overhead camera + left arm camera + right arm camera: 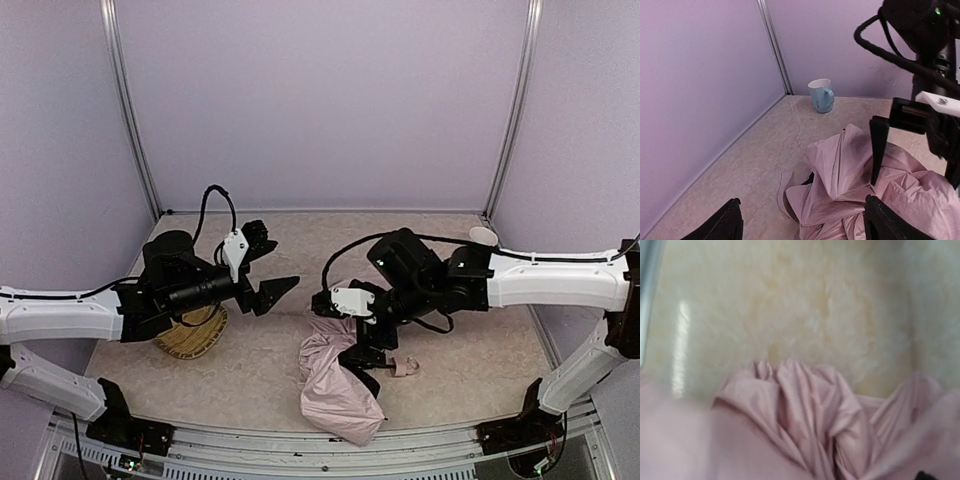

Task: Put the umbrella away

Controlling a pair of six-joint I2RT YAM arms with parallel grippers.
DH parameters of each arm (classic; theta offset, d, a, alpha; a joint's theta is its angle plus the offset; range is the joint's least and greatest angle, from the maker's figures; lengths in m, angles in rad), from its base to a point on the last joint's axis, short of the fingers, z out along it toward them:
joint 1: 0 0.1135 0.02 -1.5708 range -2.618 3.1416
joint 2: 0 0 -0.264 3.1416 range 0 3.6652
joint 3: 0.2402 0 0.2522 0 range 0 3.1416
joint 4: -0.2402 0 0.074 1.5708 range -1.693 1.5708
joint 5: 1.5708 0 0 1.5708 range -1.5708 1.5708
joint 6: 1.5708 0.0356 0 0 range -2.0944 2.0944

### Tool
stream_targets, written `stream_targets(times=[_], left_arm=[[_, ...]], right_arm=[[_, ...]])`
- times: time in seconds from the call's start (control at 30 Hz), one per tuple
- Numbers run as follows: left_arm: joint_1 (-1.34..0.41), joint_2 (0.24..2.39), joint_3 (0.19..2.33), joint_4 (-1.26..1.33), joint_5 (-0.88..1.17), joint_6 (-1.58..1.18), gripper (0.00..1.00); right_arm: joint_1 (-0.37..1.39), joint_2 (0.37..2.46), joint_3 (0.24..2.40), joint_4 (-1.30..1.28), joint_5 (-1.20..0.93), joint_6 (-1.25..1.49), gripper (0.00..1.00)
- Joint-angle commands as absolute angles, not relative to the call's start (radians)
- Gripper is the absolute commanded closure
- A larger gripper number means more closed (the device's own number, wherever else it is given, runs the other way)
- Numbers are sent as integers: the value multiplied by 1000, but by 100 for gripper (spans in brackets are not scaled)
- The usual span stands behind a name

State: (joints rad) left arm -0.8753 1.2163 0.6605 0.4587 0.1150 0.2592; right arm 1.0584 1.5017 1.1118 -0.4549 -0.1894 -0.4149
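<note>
Over umbrella [335, 392], right gripper [914, 180] spread; left gripper [268, 266] gaping, empty; mug [821, 96] in left-wrist and top views.

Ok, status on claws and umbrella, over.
Left claw open, off the umbrella. Right claw down in its fabric, grip unclear. Umbrella crumpled on table. Mug far corner, out of the way.

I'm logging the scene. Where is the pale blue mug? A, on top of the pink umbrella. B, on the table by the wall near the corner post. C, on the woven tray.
B: the mug stands upright on the table by the wall, apart from the umbrella.
</note>
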Motion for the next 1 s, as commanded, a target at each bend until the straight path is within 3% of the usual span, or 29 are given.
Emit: stream_targets(times=[0.0,0.1,0.27,0.47,0.6,0.7,0.97], left_arm=[[-926,1132,660,306,205,291,21],[-983,1137,662,247,200,317,22],[-1032,1205,668,204,201,311,22],[-1080,1269,700,191,282,341,28],[-1112,1331,779,115,267,370,34],[-1125,1337,824,37,298,391,35],[-1133,1404,844,-82,472,471,22]], right_arm=[[987,1406,1124,-500,-387,-367,0],[964,1394,1117,-499,-478,-368,0],[888,1372,1078,-437,-413,-267,1],[828,1374,936,-204,-248,-43,16],[827,1567,913,-48,-222,10,30],[805,1707,950,53,-206,12,34],[761,1978,1048,89,-300,-41,40]])
